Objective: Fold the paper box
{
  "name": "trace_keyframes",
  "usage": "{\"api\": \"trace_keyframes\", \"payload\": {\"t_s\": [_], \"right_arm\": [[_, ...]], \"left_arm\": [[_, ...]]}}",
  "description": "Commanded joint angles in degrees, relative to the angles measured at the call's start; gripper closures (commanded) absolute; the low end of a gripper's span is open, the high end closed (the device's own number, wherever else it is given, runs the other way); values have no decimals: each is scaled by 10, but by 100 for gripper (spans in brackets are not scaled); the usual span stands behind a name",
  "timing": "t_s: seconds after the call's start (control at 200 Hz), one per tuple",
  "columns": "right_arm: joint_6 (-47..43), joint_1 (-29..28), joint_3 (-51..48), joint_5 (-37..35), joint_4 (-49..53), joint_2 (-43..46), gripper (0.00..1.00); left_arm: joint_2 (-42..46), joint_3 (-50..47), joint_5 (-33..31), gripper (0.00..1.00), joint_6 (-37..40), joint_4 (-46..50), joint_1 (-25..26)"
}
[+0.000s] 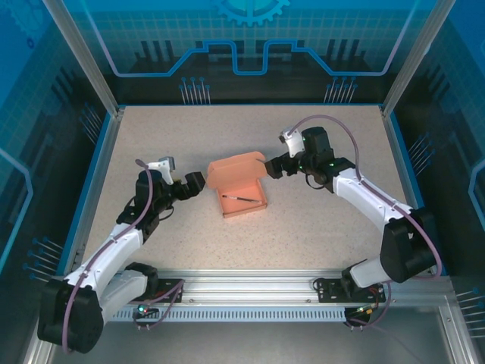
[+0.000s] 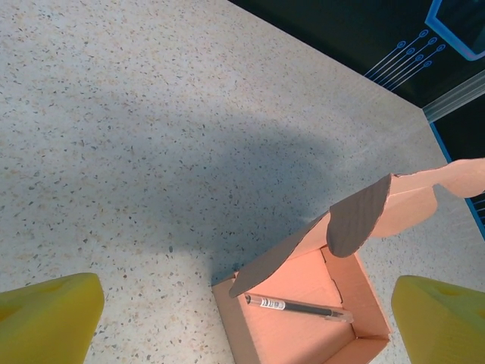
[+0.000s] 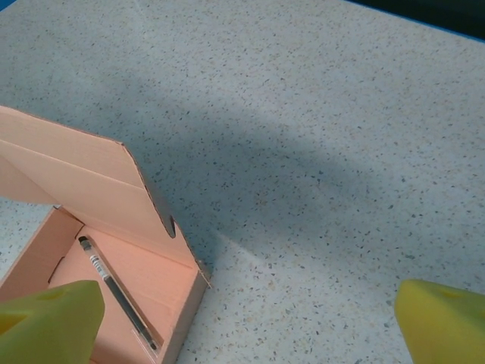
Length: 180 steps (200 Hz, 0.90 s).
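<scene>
Top view: a salmon-pink thin cardboard box (image 1: 244,203), partly assembled as a shallow rectangular tray, sits near the middle of the speckled beige counter (image 1: 326,220), roughly midway between its left and right edges. Its hinged lid (image 1: 235,168) rises from the tray's far side and is half-raised, tilted rather than closed. A thin dark pen with a clear barrel (image 1: 241,199) lies flat on the tray floor. The left gripper (image 1: 194,183) is just beside the box's left side at lid height; the right gripper (image 1: 271,168) is just beside its right side. From this view it cannot be told whether either one touches the cardboard. Left wrist view: the left gripper (image 2: 242,322) has its yellow fingertips (image 2: 45,318) spread wide at the lower corners, gripping nothing. Beyond them lies the box (image 2: 292,337), the pen (image 2: 299,307) lies across its floor, and a rounded side tab of the lid (image 2: 360,216) hangs over the tray. Right wrist view: the right gripper (image 3: 246,322) is likewise spread wide with nothing held, its yellow fingertips (image 3: 443,322) apart. The box (image 3: 186,303) and its slanted lid (image 3: 76,178) lie toward the left, the pen (image 3: 117,292) inside.
</scene>
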State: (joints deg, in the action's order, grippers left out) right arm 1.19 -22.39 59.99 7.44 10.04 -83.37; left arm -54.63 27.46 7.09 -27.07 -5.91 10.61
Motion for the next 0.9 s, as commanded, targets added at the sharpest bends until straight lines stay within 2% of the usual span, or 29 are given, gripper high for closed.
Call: {"api": "trace_keyframes", "payload": {"t_s": [0.0, 0.26, 0.55, 0.78, 0.896], "right_arm": [[-2, 8, -6, 44, -23, -9, 3], [-24, 3, 2, 71, -34, -55, 9], [-66, -28, 27, 40, -47, -115, 32], [-81, -33, 40, 53, -63, -143, 46], [-89, -35, 45, 60, -63, -149, 55]], "left_arm": [[-1, -12, 7, 1, 0, -43, -4], [-44, -2, 49, 2, 31, -66, -1], [-69, 14, 62, 7, 67, -58, 11], [-70, 17, 62, 10, 80, -51, 14], [-77, 26, 57, 15, 94, -34, 16]]}}
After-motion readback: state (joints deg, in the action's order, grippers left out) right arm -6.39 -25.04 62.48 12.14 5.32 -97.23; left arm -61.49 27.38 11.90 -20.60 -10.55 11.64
